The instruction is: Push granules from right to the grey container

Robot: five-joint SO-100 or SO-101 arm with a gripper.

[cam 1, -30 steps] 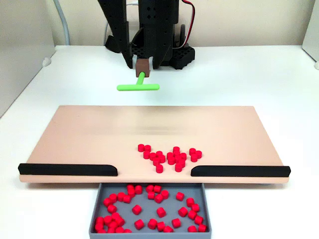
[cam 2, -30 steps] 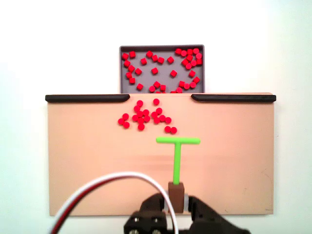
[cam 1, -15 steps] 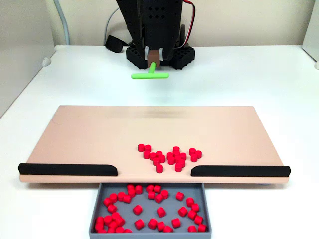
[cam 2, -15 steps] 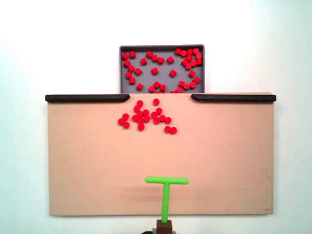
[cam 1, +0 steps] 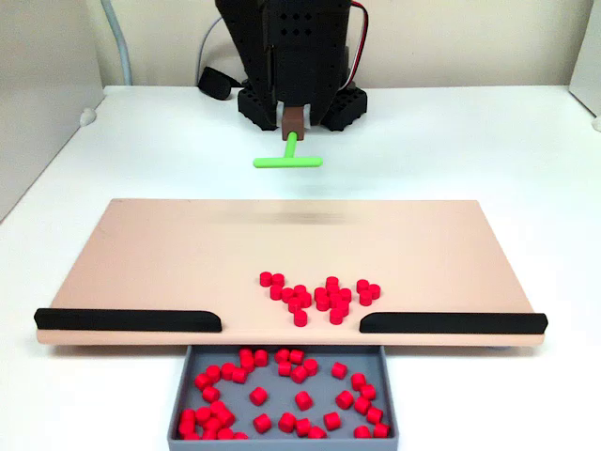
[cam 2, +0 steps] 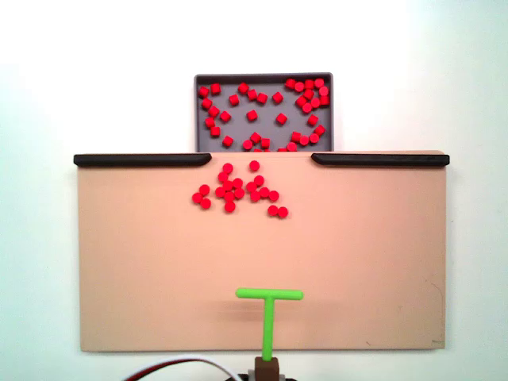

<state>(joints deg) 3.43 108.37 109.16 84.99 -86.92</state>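
Note:
A loose cluster of red granules [cam 1: 319,296] [cam 2: 238,189] lies on the tan board [cam 1: 188,254] [cam 2: 143,262], just before the gap between two black strips. Many more granules [cam 1: 282,390] [cam 2: 262,111] lie inside the grey container [cam 1: 176,425] [cam 2: 262,75], which sits beyond that gap. My gripper [cam 1: 294,120] is shut on the brown holder of a green T-shaped stick [cam 1: 287,161] [cam 2: 270,295]. The stick's crossbar hovers at the board's arm-side edge, far from the granules.
Black strips [cam 1: 127,319] [cam 1: 451,322] line the board's edge on either side of the gap. The arm's black base [cam 1: 300,94] stands behind the board on a white table. A white and red cable [cam 2: 182,365] loops at the bottom of a fixed view.
The arm has drawn the green stick back from near the granules to the board's arm-side edge, then lowered it slightly. The granules have not moved.

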